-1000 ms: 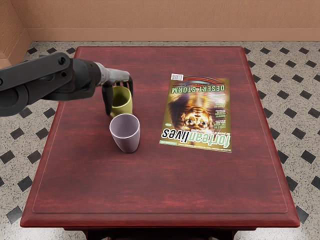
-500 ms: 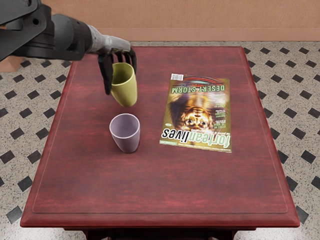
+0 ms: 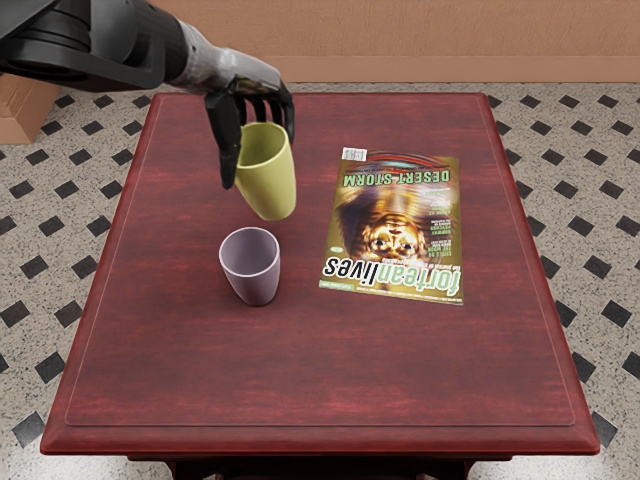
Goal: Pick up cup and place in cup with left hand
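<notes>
The mauve cup (image 3: 250,275) stands upright on the table (image 3: 330,360), mouth up. The yellow cup (image 3: 269,178): beyond the mauve cup and slightly right, apparently aloft, rim up. Left hand (image 3: 242,80): beyond the mauve cup, fingers closed around the yellow cup. Judgement: its base must travel nearer and slightly left, over the mauve cup's mouth, before lowering

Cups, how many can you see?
2: the yellow-green cup, held in the left hand above the table, and the pale purple cup, standing on it.
</notes>
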Motion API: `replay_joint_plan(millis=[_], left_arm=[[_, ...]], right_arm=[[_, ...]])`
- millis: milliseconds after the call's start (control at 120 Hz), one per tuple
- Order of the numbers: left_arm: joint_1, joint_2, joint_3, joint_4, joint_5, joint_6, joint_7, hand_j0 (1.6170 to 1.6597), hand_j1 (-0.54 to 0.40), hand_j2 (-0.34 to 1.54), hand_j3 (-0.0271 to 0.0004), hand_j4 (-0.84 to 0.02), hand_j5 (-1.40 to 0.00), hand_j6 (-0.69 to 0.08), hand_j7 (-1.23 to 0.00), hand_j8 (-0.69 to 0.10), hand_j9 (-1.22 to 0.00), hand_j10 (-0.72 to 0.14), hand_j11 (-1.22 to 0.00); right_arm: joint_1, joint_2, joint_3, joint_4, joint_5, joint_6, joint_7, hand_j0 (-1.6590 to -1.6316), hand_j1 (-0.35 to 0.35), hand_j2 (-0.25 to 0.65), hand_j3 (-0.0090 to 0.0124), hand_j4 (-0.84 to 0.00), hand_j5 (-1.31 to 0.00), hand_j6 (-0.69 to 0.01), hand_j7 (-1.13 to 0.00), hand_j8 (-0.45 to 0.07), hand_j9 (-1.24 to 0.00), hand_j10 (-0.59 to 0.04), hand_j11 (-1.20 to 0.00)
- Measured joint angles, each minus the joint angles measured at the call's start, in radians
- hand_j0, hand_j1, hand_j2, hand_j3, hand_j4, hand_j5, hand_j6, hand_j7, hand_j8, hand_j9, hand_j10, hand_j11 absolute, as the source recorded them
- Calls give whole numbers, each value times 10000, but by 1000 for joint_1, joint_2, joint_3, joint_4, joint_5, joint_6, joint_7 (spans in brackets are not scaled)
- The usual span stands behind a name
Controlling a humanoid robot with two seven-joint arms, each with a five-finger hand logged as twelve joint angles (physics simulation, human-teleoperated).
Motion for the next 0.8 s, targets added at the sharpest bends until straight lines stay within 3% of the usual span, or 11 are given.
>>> replay_joint_plan(millis=[167,550,692,700,717,800], left_arm=[[-1,35,3,-35,-48,-1,0,16548,-1195,5286,0,-4681,-9127,-3105,-8835,-3776,-8670,-6376,-8663],[0,113,10,-114,-127,0,0,16563,-1934,7098,0,-4542,-9183,-3042,-8736,-3659,-8717,-6294,-8774],[11,119,12,-132,-145,1,0,16562,-1907,7398,0,-4730,-9338,-3156,-8833,-3733,-8855,-6418,-8928],[12,120,12,-133,-146,1,0,16562,-1893,7370,0,-4774,-9238,-3457,-8862,-3674,-8869,-6417,-8935],[12,125,12,-134,-148,0,0,16563,-1913,7360,0,-4699,-9326,-3059,-8904,-3660,-8891,-6334,-8939],[14,149,12,-144,-149,1,0,16562,-1883,7473,0,-4759,-9346,-3223,-8995,-3786,-8951,-6450,-8974]], right_arm=[[0,0,-1,0,-1,0,0,-16581,-3491,1,0,-6,-1,-9,0,-7,-1,-5,0],[0,0,-2,0,-1,0,0,-16581,-3491,1,0,-6,-1,-9,0,-7,-1,-5,0],[1,0,-2,0,-1,0,0,-16581,-3491,1,0,-6,-1,-9,0,-7,-1,-5,0],[1,0,-2,0,-1,0,0,-16581,-3491,1,0,-6,-1,-9,0,-7,-1,-5,0],[1,0,-2,0,-1,0,0,-16581,-3491,1,0,-6,-1,-9,0,-7,-1,-5,0],[1,0,-2,0,-1,0,0,-16581,-3491,1,0,-6,-1,-9,0,-7,-1,-5,0]])
